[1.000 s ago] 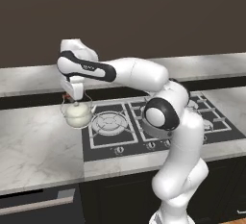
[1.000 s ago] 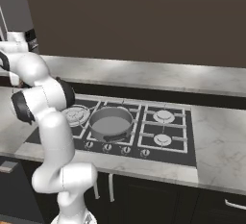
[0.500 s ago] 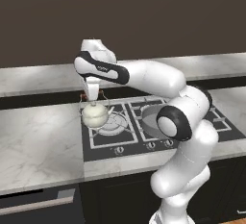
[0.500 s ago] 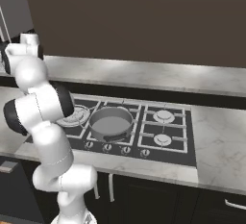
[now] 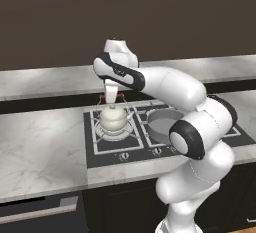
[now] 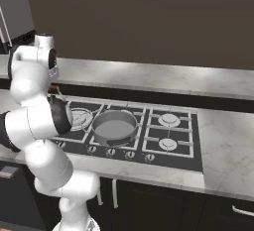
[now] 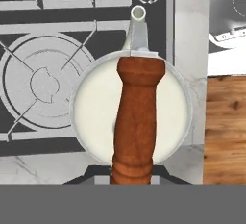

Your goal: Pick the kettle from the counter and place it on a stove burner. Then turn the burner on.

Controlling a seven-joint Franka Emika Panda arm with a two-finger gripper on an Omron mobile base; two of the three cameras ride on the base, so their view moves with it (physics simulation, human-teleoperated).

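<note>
The cream-white kettle hangs by its wire handle over the front-left stove burner of the black cooktop. My gripper is shut on the handle's reddish-brown bar. From above, the kettle covers the near side of the burner and the cooktop's corner, with its spout pointing along the row of knobs. I cannot tell whether its base touches the grate. The marble counter lies to the left.
A wide grey pan sits on the neighbouring burner to the right. Small knobs line the cooktop's front edge. Two bare burners lie on the right side. A dark wall rises behind.
The arm has swung to the right with the kettle in its grip, carrying it from above the counter to above the cooktop's left burner.
</note>
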